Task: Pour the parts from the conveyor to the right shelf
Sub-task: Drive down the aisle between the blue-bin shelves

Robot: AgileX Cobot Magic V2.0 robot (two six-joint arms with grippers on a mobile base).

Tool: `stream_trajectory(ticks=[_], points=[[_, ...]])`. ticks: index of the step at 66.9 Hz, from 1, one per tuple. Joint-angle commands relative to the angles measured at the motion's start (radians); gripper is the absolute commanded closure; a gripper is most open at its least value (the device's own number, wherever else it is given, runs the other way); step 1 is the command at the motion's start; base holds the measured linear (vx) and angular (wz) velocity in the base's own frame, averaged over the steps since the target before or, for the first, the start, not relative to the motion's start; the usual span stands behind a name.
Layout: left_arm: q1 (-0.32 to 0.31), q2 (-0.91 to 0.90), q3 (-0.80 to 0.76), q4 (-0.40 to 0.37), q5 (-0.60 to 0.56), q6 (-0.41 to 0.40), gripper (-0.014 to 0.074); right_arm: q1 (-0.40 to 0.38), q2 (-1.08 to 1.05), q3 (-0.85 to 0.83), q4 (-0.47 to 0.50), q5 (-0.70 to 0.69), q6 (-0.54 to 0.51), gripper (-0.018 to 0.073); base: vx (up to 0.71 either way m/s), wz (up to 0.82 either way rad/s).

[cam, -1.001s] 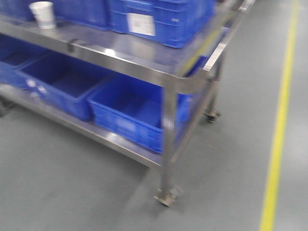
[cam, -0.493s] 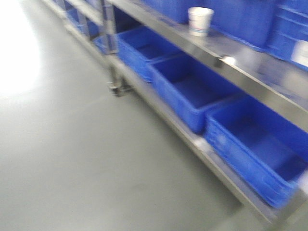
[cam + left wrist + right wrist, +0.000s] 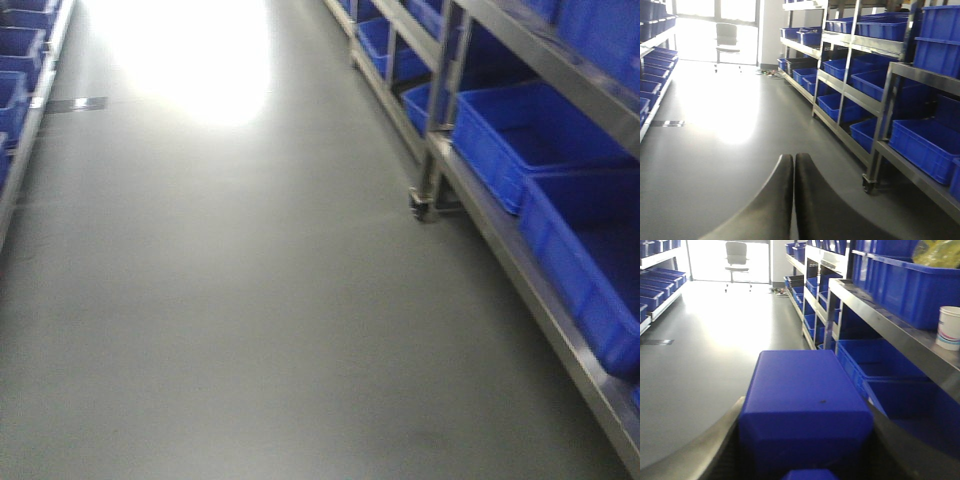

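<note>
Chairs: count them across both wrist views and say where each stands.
1. One chair, seen in both wrist views, stands at the aisle's far end before the bright window. Others could be hidden behind the shelves.

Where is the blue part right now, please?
In the right wrist view, the blue part sits low and central, clamped in the right gripper, the right shelf rising at image right.
</note>
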Motion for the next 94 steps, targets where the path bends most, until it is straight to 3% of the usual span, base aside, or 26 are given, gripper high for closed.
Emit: stream_trajectory(ticks=[1,29,94], points=[[-0.005,-0.008,0.022,-0.009,-0.074,-0.004,0.0603,0.001,0.013,-0.027,-0.003,-0.083,-0.006,0.0564,0.17,0.62],[-0.005,-0.008,0.022,-0.009,-0.074,-0.004,0.0603,0.001,0.013,-0.027,-0.003,-0.083,-0.006,0.0564,0.22,0.38],[-0.005,-0.008,0.022,-0.009,-0.074,-0.004,0.0603,0.001,0.013,-0.027,-0.003,-0.083,-0.006,0.0564,0.48,-0.02]])
